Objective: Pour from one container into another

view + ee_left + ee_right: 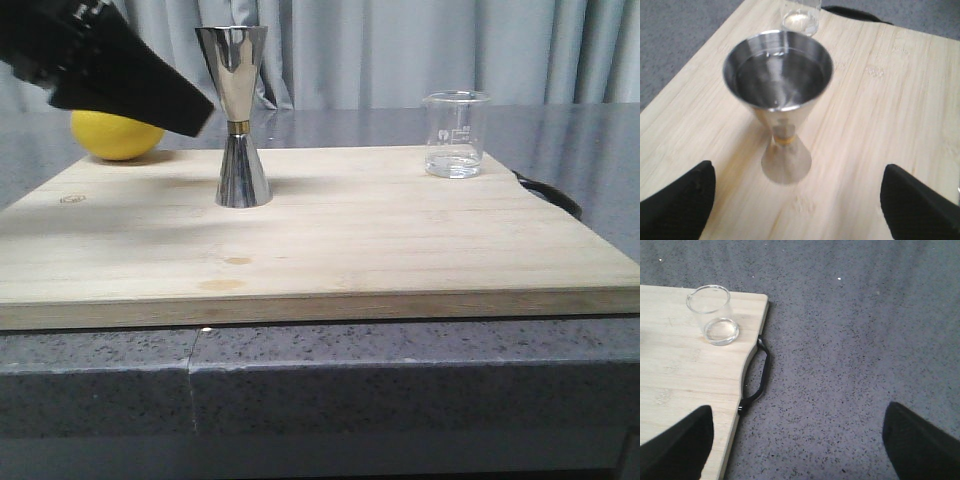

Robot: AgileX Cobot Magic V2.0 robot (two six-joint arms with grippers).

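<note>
The steel hourglass jigger [239,115] stands upright on the wooden board [400,250], left of centre. In the left wrist view the jigger [779,95] is just ahead of my open left gripper [799,200], its shiny cup seeming to hold clear liquid. From the front, the left gripper [150,90] hovers at the jigger's upper left, not touching it. The clear glass beaker [456,134] stands upright at the board's back right. My right gripper [797,445] is open over the grey counter, beside the board edge, with the beaker [714,315] well ahead of it.
A yellow lemon [116,135] lies on the board's back left corner. A black handle [757,375] sticks out from the board's right edge. Grey speckled counter [865,340] surrounds the board, and a curtain hangs behind.
</note>
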